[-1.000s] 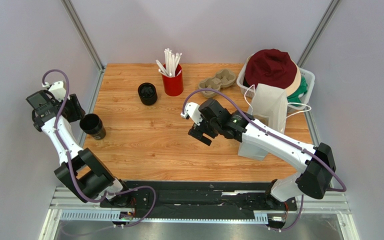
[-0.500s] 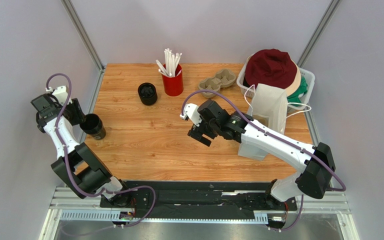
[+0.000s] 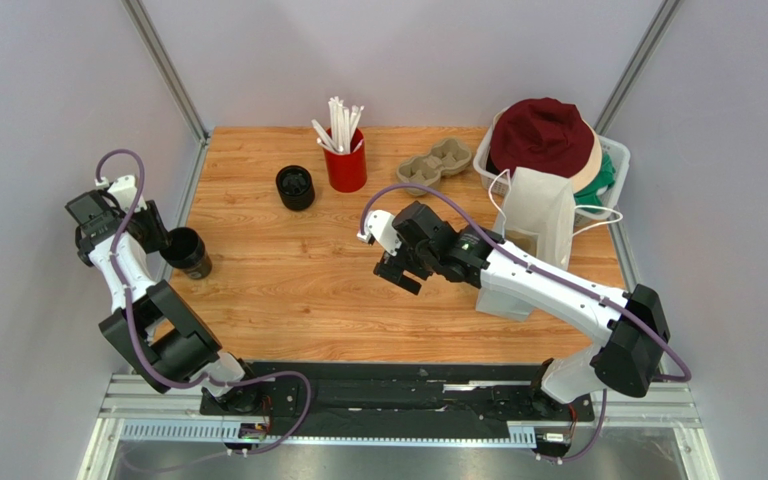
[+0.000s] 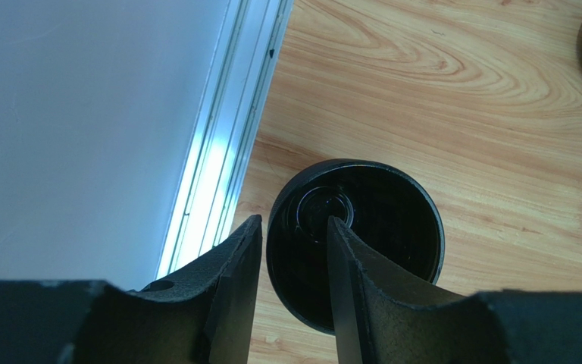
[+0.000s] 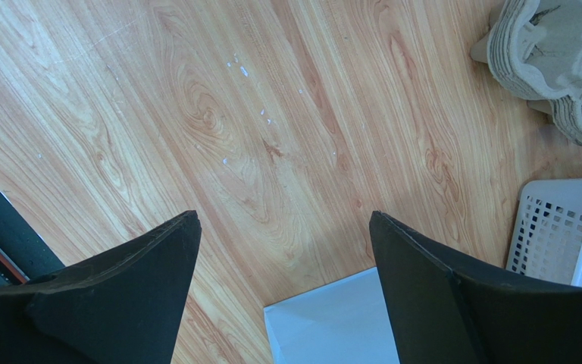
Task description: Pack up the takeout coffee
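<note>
The takeout coffee [image 3: 186, 250] is a small dark cup standing open-topped near the table's left edge; its black inside shows in the lower centre of the left wrist view [image 4: 377, 220]. My left gripper [image 3: 165, 240] straddles the cup's rim on the left side. One finger [image 4: 233, 265] is outside the wall with a thin gap, and the other finger [image 4: 347, 280] reaches inside the cup. Its jaws stand partly open around the wall [image 4: 292, 221]. My right gripper [image 3: 398, 272] hovers wide open over bare wood at mid-table, with nothing between its fingers [image 5: 283, 216].
A squat black round piece [image 3: 295, 187] and a red cup of white straws [image 3: 345, 165] stand at the back. To their right are a cardboard cup carrier [image 3: 436, 163], a white paper bag [image 3: 538, 215] and a white basket [image 3: 613, 150] of hats. A metal rail [image 4: 218, 152] borders the table's left edge.
My left gripper has come down and in over the cup's rim, and its jaws have narrowed around the wall. The right arm has hardly moved.
</note>
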Robot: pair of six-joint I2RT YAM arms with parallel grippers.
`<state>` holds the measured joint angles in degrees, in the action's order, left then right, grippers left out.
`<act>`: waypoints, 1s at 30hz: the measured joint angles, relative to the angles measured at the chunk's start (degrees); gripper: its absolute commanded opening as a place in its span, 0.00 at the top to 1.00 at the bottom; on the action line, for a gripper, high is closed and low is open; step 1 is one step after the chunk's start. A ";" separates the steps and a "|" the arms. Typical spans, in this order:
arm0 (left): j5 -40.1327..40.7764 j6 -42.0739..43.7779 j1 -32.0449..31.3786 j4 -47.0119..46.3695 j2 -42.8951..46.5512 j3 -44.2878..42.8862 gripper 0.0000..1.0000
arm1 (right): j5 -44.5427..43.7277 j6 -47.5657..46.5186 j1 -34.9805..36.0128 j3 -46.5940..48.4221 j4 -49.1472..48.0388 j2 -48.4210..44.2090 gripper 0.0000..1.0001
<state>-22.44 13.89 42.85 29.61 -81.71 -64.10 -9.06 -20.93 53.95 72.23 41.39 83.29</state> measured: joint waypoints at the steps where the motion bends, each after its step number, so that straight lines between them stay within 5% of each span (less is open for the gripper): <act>1: 0.02 0.11 0.00 -0.02 -0.07 0.13 0.57 | -0.04 -0.07 0.04 -0.02 -0.07 0.00 0.12; 30: -0.66 0.55 0.00 -2.03 -0.63 1.57 0.82 | -0.98 -0.55 0.81 -0.22 -0.13 0.81 0.12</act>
<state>-23.09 14.44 42.85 27.57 -82.35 -62.52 -10.04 -21.47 54.76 72.01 41.25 84.09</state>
